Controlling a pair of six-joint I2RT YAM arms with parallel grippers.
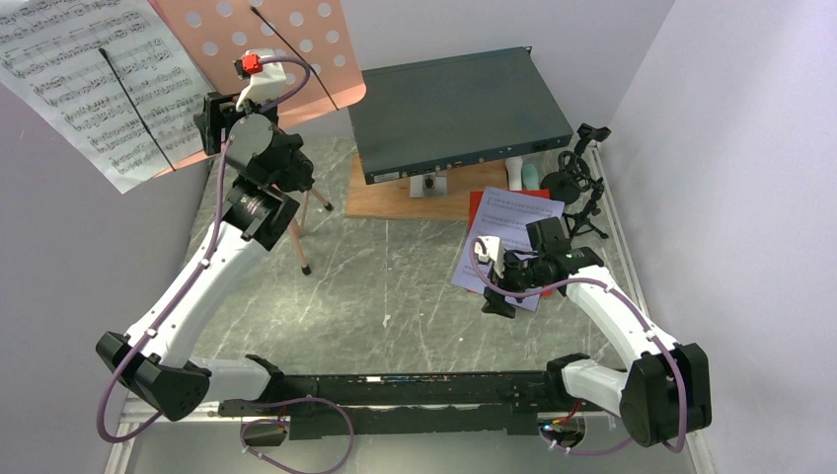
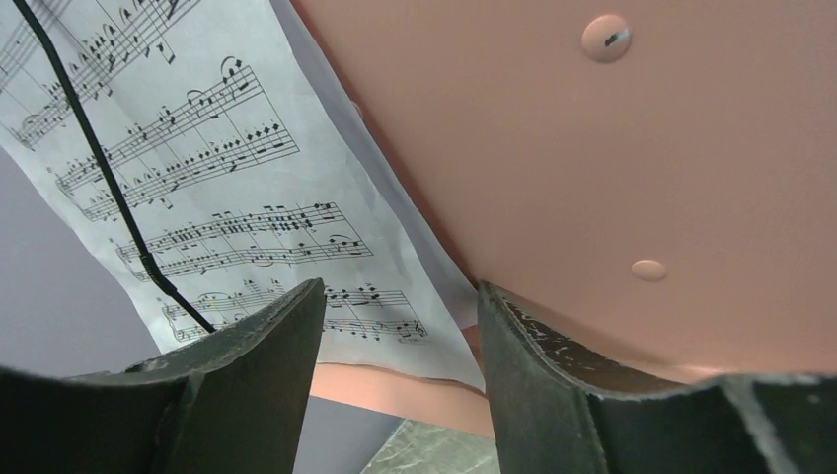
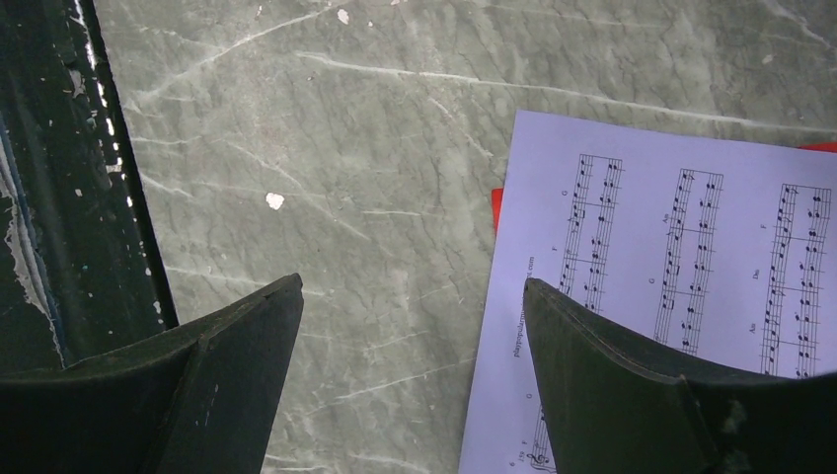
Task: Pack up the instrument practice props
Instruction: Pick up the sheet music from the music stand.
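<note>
The salmon-pink music stand (image 1: 286, 39) stands at the back left on thin tripod legs. A white sheet-music page (image 1: 89, 79) lies on it under a black wire clip. My left gripper (image 1: 215, 120) is raised to the stand's lower edge. In the left wrist view it (image 2: 400, 331) is open and empty, just below the white page (image 2: 197, 178) and the pink desk (image 2: 612, 148). My right gripper (image 1: 496, 291) is open and empty over the left edge of a lavender page (image 3: 691, 227) that lies on a red page (image 1: 479, 203). A black mic stand (image 1: 577, 183) and white and mint tubes (image 1: 523, 175) sit at the back right.
A dark grey rack-mount box (image 1: 454, 109) rests on a wooden board (image 1: 395, 197) at the back centre. White walls close in on both sides. A black rail (image 1: 395, 390) runs along the near edge and shows at the left of the right wrist view (image 3: 59, 197).
</note>
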